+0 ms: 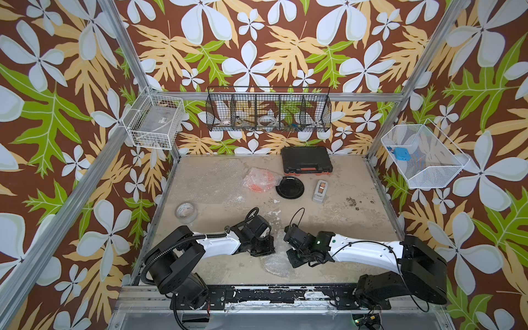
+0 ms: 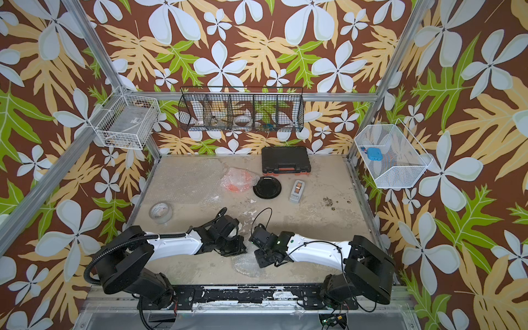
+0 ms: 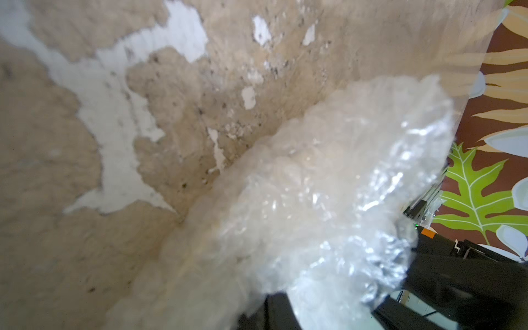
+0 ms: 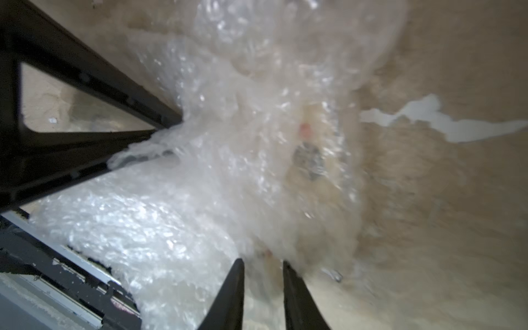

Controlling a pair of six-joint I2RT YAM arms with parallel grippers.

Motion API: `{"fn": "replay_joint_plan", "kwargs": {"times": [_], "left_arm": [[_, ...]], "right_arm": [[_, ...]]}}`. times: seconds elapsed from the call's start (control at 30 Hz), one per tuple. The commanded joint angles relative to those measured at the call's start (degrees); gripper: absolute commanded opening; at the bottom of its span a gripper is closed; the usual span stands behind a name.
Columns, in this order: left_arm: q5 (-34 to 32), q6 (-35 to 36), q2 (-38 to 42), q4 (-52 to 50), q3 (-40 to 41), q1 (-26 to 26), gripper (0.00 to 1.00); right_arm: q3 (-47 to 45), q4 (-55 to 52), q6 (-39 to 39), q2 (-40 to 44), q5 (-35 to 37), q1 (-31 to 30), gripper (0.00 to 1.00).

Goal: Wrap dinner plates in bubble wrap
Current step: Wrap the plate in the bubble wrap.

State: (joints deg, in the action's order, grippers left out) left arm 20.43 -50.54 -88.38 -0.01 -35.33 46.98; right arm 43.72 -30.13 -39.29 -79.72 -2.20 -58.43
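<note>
Crumpled bubble wrap (image 4: 228, 177) stretched hand to hand, left hand (image 4: 164, 131) pinching it, right hand (image 4: 263, 285) slightly spread

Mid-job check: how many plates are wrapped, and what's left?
Done, it seems: the orange plate sits bundled in bubble wrap. In hand: the cream plate, with wrap bunched over it; the left hand pinches that wrap, the right hand is at its edge, grip unclear. Left: the black plate, bare; a flat sheet lies spare.
</note>
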Motion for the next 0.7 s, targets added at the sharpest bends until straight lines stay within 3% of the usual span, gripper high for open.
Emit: {"fn": "replay_joint_plan", "kwargs": {"times": [0.0,0.07,0.17,0.3,0.43,0.57,0.67], "left_arm": [[-4.25,0.90,-0.28,-5.87,0.96,-0.06,0.06],[-4.17,0.89,-0.04,-5.87,1.05,-0.05,0.06],[-3.91,0.71,0.14,-5.23,1.31,-0.07,0.06],[-3.24,0.36,-0.24,-4.21,1.60,-0.04,0.06],[-3.22,0.27,0.21,-4.20,1.80,-0.04,0.06],[-3.26,0.44,0.49,-4.38,2.02,-0.06,0.06],[-3.20,0.53,0.49,-4.39,2.20,-0.06,0.06]], "right_arm": [[1.56,-5.43,-1.88,3.77,-0.13,1.72,0.27],[2.31,-3.35,-1.55,6.16,-3.41,3.42,0.26],[0.61,7.24,-1.37,8.65,-14.36,5.36,0.23],[0.70,17.69,-0.92,4.81,-23.18,5.77,0.19],[0.31,18.03,-0.63,-2.42,-21.64,7.34,0.15],[-0.96,14.66,-0.22,-7.86,-11.30,11.06,0.10],[-1.36,13.26,1.15,-10.72,-8.01,13.07,0.09]]}}
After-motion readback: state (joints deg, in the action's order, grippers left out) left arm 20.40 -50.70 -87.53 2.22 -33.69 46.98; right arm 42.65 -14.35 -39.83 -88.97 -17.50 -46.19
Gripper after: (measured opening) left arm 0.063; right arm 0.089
